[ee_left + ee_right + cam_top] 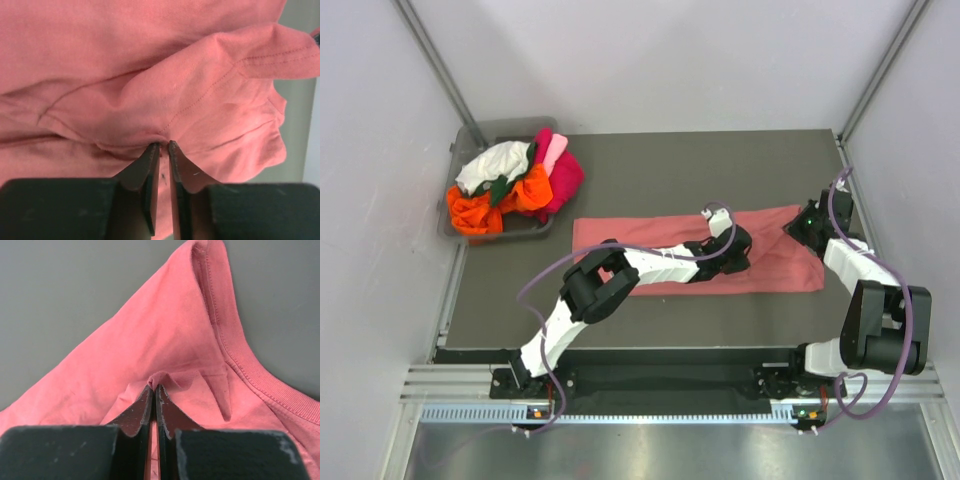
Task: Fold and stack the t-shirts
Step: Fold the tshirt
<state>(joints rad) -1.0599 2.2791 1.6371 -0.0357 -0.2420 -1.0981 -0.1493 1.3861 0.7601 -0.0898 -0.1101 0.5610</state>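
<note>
On my left wrist feed, the salmon-pink t-shirt (125, 65) fills nearly the whole frame, creased and bunched. The left end effector (162, 146) has its two dark fingers (145, 170) drawn almost together, and I see the cloth puckering right at their tips, nipped between them. A flap with a stitched hem (280, 55) sticks out at upper right. A grey strip of counter (295, 130) shows past the shirt's right edge.
</note>
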